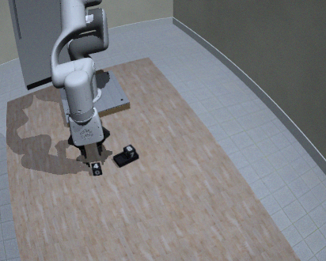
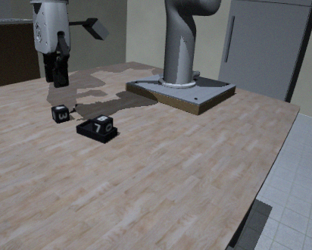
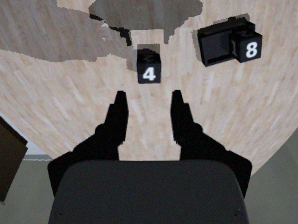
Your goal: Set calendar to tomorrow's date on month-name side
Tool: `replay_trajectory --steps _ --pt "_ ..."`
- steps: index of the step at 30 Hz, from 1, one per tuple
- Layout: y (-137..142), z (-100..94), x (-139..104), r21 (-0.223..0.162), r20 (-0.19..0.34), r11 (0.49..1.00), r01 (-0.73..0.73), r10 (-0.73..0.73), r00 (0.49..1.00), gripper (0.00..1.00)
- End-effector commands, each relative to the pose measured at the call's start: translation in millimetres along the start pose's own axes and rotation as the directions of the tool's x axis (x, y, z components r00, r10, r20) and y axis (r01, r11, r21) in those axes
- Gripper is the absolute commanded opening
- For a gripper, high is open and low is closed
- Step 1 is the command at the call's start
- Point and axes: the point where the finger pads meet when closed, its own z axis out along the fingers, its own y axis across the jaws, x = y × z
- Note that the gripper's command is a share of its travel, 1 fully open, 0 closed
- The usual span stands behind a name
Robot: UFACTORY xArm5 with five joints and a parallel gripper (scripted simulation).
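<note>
Lots of open wood bench all around, edges well away. Grey tile floor, cabinet behind. The loose cube showing 4 sits on the bench beside the tray, below the half-open, empty pincer. Second cube sits in the tray.

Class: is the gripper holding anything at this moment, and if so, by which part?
Nothing is held. The gripper hangs above the table with its fingers half apart and bare; the loose cube sits on the table below, untouched.
</note>
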Motion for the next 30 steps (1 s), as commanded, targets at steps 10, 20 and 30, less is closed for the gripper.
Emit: replay_trajectory --steps 10,20,30 --pt "-0.4 7.8 -1.1 0.000 0.002 1.000 0.000 0.000 1.000 0.49" --pt "-0.2 19.0 -1.1 0.000 0.002 1.000 0.000 0.000 1.000 0.49" --pt "-0.1 34.5 -1.2 0.000 0.002 1.000 0.000 0.000 1.000 0.49"
